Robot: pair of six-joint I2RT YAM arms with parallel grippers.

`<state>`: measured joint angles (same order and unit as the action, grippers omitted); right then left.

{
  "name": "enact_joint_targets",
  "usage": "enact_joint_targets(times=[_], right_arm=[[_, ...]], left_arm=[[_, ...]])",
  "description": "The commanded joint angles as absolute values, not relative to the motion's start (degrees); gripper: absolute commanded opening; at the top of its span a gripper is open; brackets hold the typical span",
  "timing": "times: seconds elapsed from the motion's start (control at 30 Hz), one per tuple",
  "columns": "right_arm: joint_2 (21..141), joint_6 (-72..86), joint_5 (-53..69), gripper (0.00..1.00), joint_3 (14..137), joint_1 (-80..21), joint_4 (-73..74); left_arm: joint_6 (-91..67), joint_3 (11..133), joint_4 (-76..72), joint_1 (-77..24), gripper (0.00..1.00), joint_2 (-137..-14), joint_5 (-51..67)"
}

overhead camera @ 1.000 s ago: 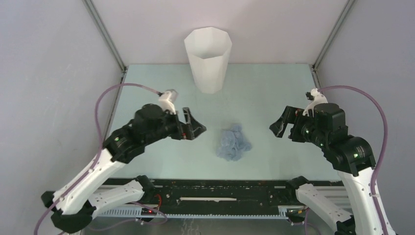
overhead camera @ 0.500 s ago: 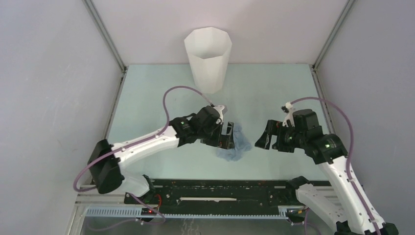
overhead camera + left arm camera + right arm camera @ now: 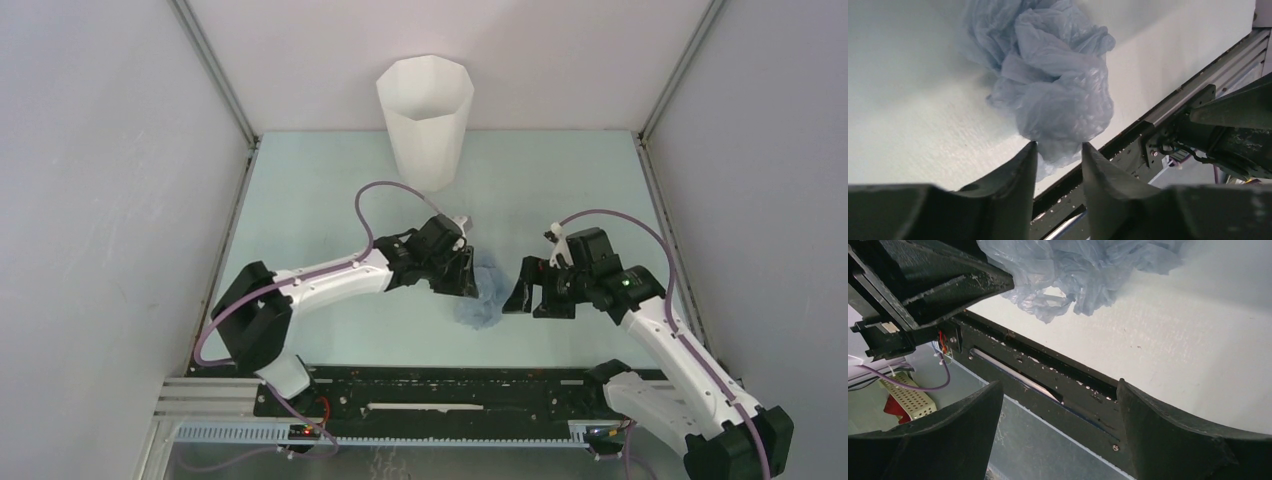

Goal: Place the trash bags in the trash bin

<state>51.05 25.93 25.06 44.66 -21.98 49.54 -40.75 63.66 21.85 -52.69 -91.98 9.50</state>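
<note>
At table (image 3: 330, 200) centre, trash bag (image 3: 488, 305): judged light, limp, slippery; pinch bunched folds. Left gripper (image 3: 466, 283), 9 o'clock, grip unconfirmed; right gripper (image 3: 535, 300) gaping.

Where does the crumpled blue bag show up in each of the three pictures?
Top external: bag just below the middle.
Left wrist: bag in the upper middle.
Right wrist: bag along the top edge.
Shared landmark: the black rail at the near edge, in all three.
</note>
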Motion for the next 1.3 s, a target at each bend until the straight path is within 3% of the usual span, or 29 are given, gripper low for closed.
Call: enact_joint_targets(times=[0.0, 0.23, 0.5, 0.73, 0.97, 1.1, 1.27], right_arm=[[51.35, 26.72, 25.85, 0.93, 43.88, -22.68, 45.17], [53.75, 27.33, 23.97, 0.89, 43.85, -22.68, 43.32], [54.89, 29.27, 24.09, 0.86, 43.08, -24.08, 39.11], [49.23, 44.94, 37.81, 0.87, 37.02, -17.09, 27.12], [45.40, 48.11, 36.71, 0.86, 36.96, -16.96, 21.30], [46.53, 49.46, 38.93, 0.74, 36.55, -17.62, 15.54], [45.86, 48.05, 37.30, 0.42, 36.60, -19.51, 19.27]], left_arm=[[-41.91, 63.66, 19.43, -50.76, 0.35, -89.33, 10.00], [-44.03, 62.40, 18.46, -49.84, 0.01, -85.95, 13.75], [-50.04, 61.89, 15.21, -48.21, 0.00, -78.44, 21.80], [-52.91, 61.63, 13.90, -46.92, 0.00, -72.99, 22.18], [-55.04, 60.53, 12.90, -46.68, 0.00, -70.56, 23.55], [-55.19, 59.47, 12.88, -46.37, 0.00, -68.38, 23.47], [-55.20, 56.96, 13.28, -44.43, 0.00, -64.57, 22.34]])
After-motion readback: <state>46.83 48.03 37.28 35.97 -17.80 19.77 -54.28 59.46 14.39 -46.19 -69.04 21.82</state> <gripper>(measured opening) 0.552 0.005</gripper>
